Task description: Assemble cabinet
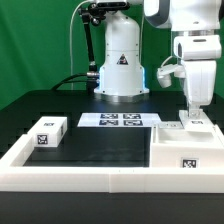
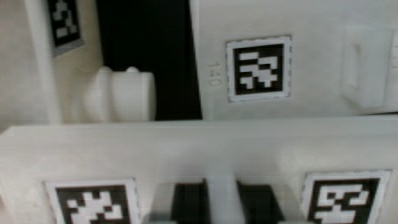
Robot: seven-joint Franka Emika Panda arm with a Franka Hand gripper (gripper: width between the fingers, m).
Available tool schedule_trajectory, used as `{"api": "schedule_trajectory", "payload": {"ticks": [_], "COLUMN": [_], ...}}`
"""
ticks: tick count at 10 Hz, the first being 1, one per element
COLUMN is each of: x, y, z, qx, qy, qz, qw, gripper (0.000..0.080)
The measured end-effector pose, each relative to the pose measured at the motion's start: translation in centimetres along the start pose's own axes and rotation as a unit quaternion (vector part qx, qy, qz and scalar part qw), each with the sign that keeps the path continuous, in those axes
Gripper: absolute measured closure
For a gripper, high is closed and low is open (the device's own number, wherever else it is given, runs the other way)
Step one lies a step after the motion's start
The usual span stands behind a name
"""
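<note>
While the end effector [image 1: 192, 113] is hanging low over the cabinet [image 1: 186, 152], which is sitting on the black surface [image 1: 100, 147] at the exterior view's right, just inside the rail [image 1: 100, 182], we are judging that the step in hand is gripping or seating a small white part [image 1: 201, 126] on the cabinet's top. The fingers are standing narrow and are most likely holding that part, though both views are blurred there. To do this well, we are advising a straight vertical approach, with the fingers centred across the part's narrow sides and closing only once both pads are level with it. A skewed squeeze is likely to twist the part or nudge the cabinet along the surface. Pressing down should stay gentle, because the plastic is looking smooth and apt to slide. Counting now, we are seeing one arm, one end effector, one cabinet, one loose tagged block [image 1: 47, 131] well apart at the exterior view's left, and one marker board [image 1: 120, 120] lying between them at the back. The wrist view is showing four tags [image 2: 258, 68] and one rounded white knob [image 2: 125, 95], though we cannot say which piece is carrying it.
</note>
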State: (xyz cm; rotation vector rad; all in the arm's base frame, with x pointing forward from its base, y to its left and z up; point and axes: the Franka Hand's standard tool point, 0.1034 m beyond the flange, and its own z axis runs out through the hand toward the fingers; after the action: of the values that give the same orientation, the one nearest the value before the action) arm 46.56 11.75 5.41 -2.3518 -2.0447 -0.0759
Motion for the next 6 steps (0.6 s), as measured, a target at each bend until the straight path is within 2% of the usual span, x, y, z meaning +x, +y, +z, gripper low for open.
{"api": "schedule_trajectory", "payload": {"ticks": [4, 6], "x": [0.17, 0.26], "y": [0.67, 1.00], "z": [0.05, 0.08], "qx": [-0.005, -0.012], "qy": [0.004, 0.009], "qz": [0.029, 0.041], "qw": [1.000, 0.999], "gripper": [0.0729, 0.0729]}}
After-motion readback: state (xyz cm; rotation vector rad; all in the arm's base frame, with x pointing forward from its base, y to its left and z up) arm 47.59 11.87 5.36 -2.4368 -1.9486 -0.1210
